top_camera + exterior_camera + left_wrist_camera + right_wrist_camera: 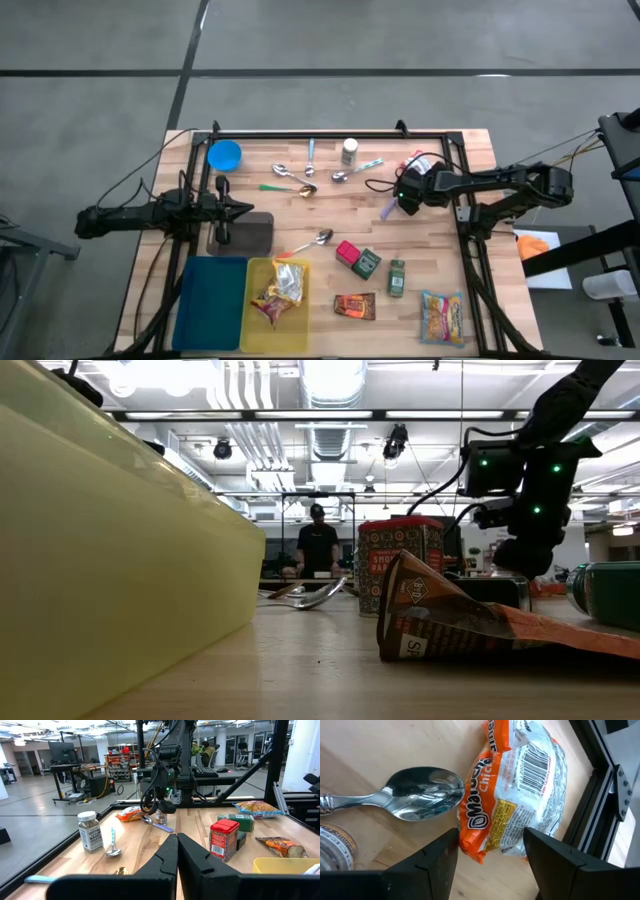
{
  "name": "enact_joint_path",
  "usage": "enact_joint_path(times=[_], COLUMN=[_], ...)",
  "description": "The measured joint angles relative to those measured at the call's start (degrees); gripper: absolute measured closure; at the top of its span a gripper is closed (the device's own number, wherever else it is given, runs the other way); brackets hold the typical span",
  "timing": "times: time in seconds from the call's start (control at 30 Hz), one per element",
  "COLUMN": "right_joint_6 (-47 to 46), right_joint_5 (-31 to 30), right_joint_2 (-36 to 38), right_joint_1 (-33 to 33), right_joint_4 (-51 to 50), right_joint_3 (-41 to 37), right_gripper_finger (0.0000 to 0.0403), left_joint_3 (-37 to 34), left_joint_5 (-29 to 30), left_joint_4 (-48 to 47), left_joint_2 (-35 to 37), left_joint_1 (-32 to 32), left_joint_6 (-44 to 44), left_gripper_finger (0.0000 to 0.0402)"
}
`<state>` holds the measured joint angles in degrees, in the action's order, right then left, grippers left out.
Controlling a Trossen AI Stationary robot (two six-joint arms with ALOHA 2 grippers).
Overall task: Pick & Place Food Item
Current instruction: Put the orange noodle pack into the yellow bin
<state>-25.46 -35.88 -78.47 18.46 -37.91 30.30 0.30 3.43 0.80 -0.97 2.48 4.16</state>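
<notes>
left claw (243, 208) pinched shut, empty, idle at desk's left edge | right claw (490, 852) partly open, empty, over orange noodle packet (520, 785) near far right corner | risk: I nudge the spoon (415, 800) beside it, or the slick wrapper slips

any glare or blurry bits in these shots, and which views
Low view: the yellow bin wall fills the near left as a soft blur, and ceiling lights blow out to white. Right wrist view: the spoon bowl mirrors bright highlights, the ramen packet shines, and the near fingers are soft. High view: even light, faint shadows.
</notes>
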Motion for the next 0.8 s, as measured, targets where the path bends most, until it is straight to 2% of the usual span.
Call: enact_joint_path(times=[0.47, 0.8], right_joint_6=[-0.03, -0.73], right_joint_5=[1.3, 1.64], right_joint_2=[-0.14, -0.29], right_joint_1=[0.55, 0.68], right_joint_4=[0.47, 1.29], right_joint_3=[-0.07, -0.22], right_gripper_finger=[0.0189, 0.0318], left_joint_3=[0.0, 0.0], left_joint_5=[0.0, 0.01], left_joint_4=[-0.01, -0.02], left_joint_2=[0.0, 0.0], left_joint_1=[-0.01, -0.02], left_joint_6=[-0.01, 0.0], left_gripper_finger=[0.0391, 0.0391])
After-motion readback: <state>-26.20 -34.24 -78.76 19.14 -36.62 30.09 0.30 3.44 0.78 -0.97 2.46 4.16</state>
